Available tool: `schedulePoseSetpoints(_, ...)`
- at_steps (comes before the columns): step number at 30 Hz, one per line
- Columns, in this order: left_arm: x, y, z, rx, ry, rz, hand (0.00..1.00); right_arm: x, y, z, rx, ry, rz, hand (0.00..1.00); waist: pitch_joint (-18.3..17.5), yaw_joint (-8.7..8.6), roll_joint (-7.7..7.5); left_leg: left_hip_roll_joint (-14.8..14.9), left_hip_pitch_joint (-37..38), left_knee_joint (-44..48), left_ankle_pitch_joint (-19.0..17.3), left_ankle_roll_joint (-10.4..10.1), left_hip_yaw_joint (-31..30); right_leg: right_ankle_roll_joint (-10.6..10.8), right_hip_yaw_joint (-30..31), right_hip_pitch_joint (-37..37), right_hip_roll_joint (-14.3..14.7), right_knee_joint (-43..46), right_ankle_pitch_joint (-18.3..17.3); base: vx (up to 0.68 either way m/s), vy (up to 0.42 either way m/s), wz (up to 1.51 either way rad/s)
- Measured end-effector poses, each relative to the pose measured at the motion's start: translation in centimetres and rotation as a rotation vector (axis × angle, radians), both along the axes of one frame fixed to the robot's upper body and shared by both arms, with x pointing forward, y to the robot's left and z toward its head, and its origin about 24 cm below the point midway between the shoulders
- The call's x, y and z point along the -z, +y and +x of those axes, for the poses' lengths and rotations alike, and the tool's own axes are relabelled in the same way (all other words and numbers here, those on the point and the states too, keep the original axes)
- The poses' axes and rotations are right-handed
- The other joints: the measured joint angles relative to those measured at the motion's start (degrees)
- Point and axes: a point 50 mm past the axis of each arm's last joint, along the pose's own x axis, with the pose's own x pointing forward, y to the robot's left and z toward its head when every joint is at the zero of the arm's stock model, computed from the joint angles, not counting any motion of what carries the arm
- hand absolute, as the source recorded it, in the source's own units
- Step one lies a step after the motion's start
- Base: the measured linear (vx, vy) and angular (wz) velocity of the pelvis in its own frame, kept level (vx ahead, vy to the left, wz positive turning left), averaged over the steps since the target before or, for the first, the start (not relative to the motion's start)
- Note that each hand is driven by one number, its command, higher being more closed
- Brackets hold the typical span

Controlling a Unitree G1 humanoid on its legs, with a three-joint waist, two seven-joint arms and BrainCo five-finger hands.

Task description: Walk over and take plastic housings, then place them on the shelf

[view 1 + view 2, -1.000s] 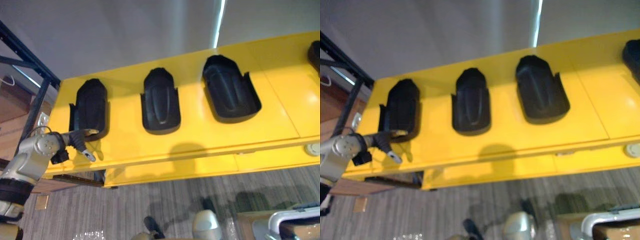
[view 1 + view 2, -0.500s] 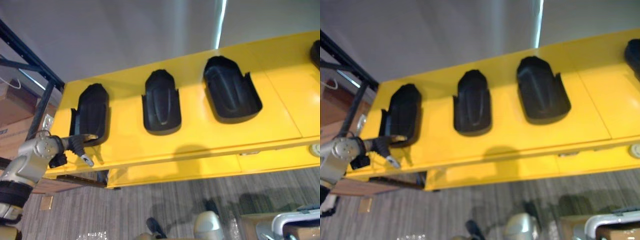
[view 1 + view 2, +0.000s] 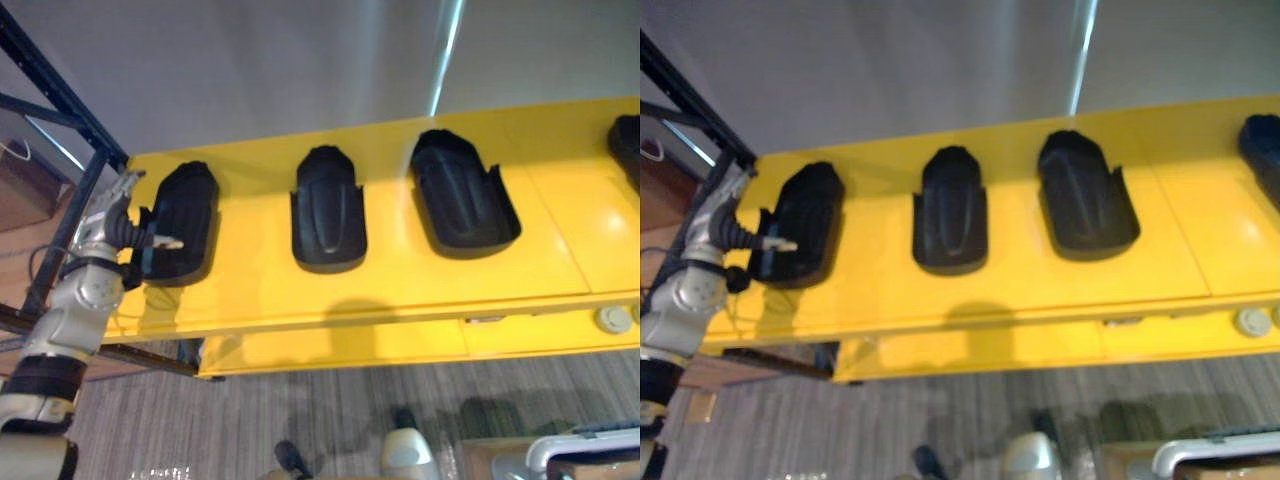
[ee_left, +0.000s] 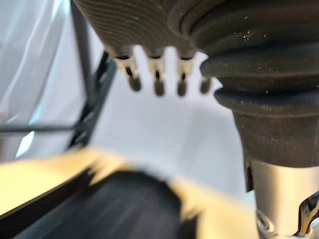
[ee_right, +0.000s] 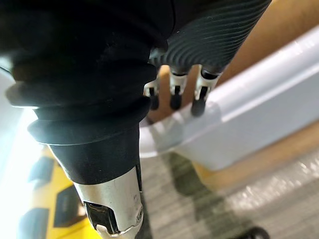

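A long yellow table [image 3: 400,285] spans the scene, with a black shelf frame [image 3: 55,95] at its left end. Four black plastic housings lie in a row on it: the leftmost housing [image 3: 182,222], the middle housing [image 3: 328,208], a wider housing [image 3: 462,192] and one cut off at the right edge [image 3: 628,140]. The left hand [image 3: 118,215] is raised just beside the leftmost housing, its fingers [image 4: 158,84] straight and pointing far, its thumb reaching across that housing's left rim. The right hand [image 5: 174,94] hangs relaxed and empty above a pale grey container [image 5: 259,109].
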Motion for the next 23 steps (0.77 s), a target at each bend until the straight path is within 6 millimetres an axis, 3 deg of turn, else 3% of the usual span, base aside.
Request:
schedulePoseSetpoints(6, -2.6, -3.9, -0.8, 0.138, -0.279, -0.174, 0.00, -0.8, 1.0, 1.6, -0.112, -0.034, -0.127, 0.00, -0.67, -0.01, -1.07, 0.45, 0.45, -0.02, 0.01, -0.06, 0.09, -0.18, 0.03, 0.52, 0.48, -0.11, -0.10, 0.00, 0.000, 0.00)
schedulePoseSetpoints(9, -3.2, -4.1, -1.5, 0.143, -0.382, -0.352, 0.00, -0.6, 1.8, 2.1, -0.224, -0.041, -0.082, 0.00, -1.49, 0.06, -1.53, 0.47, 1.19, -0.03, -0.03, -0.10, -0.02, -0.17, -0.10, 1.59, 0.50, -0.64, -0.09, 0.00, 0.000, 0.00)
schedulePoseSetpoints(12, -2.5, -3.7, -2.8, 0.113, -0.442, -0.475, 0.00, 0.3, 2.9, 1.5, -0.307, 0.013, 0.000, 0.00, -2.94, 0.28, -1.85, 0.52, 1.25, -0.03, -0.05, -0.13, -0.83, -0.23, -1.23, 2.56, 0.46, -1.24, -0.13, 0.01, -0.008, 0.15)
schedulePoseSetpoints(14, -1.2, -3.2, -3.9, 0.057, -0.479, -0.553, 0.00, 1.3, 3.9, 0.5, -0.332, 0.078, 0.074, 0.00, -3.26, 1.25, -2.27, 0.54, 2.00, -0.04, -0.07, -0.15, -2.21, -0.49, -2.80, 4.43, 0.40, -1.94, -0.28, 0.00, -0.012, 0.29)
schedulePoseSetpoints(17, 1.3, -1.3, -6.5, -0.129, -0.554, -0.661, 0.00, 2.3, 4.5, -0.7, -0.303, 0.142, 0.152, 0.00, -5.08, 4.23, -2.41, 0.53, 1.85, -0.06, -0.13, -0.21, -3.71, -1.17, -4.62, 5.53, 0.30, -2.86, -0.75, -0.01, -0.010, 0.27)
schedulePoseSetpoints(22, 7.1, 2.2, -12.0, -0.530, -0.554, -0.785, 0.00, 3.8, 5.5, -2.5, -0.142, 0.179, 0.415, 0.00, -7.83, 7.53, -3.87, 0.28, 0.75, -0.07, 0.00, -0.38, -8.48, -2.18, -9.57, 8.47, 0.26, -4.14, -1.44, 0.02, -0.013, 0.47)
schedulePoseSetpoints(23, 9.5, 3.0, -13.4, -0.633, -0.505, -0.898, 0.00, 4.2, 5.9, -2.8, -0.096, 0.182, 0.492, 0.00, -8.06, 8.61, -3.93, 0.23, 0.64, -0.07, 0.04, -0.44, -9.45, -2.62, -10.74, 9.14, 0.26, -4.20, -1.70, 0.02, -0.009, 0.28)
